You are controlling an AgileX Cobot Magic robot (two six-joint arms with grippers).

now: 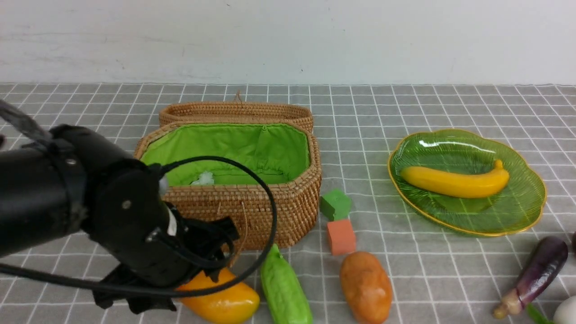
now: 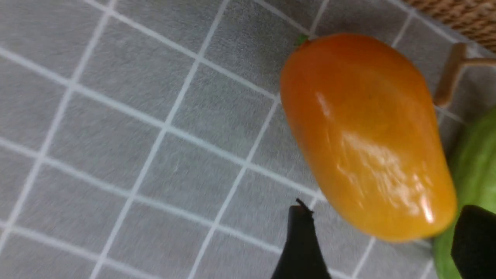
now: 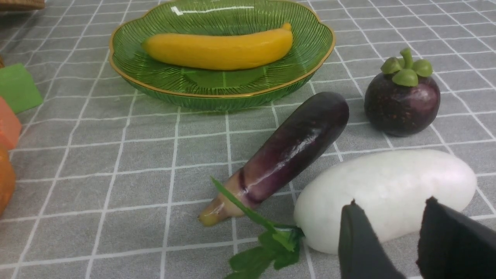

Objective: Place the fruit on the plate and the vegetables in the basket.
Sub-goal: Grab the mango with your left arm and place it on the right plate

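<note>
Nearest the robot, the L gripper [image 2: 383, 209] sits low at the mango [image 1: 225, 301], jaws spread wide either side of its blunt end, not clamped as far as I can tell. The mango lies on the grey cloth [image 1: 427, 279] just in front of the basket [image 1: 252, 211], w/ the green gourd [image 1: 283, 288] right beside it. The R gripper [image 3: 392, 201] hangs by the white vegetable [image 3: 379, 182], jaws partly apart, nothing btwn them. Also loose on the cloth in that near row are the potato [image 1: 365, 285] and eggplant [image 1: 537, 270], plus the mangosteen [image 3: 402, 100] just beyond the white vegetable. Mid-way, an orange cube [image 1: 340, 236] and a green cube [image 1: 335, 204] sit by the basket's right corner, and neither is fruit or veg. Further back, the basket has its lid [image 1: 234, 110] thrown open and green lining showing. Only a small pale scrap [image 1: 203, 179] is visible inside, can't tell what, and no veg seen in there. The plate [image 1: 517, 207], off to the right, holds the banana [image 1: 454, 182] alone. My read on progress: 1 of 3 fruit placed, w/ the mango and mangosteen to go and all 4 veg not yet in the basket, so early days. Step in hand looks like picking up the mango.
</note>
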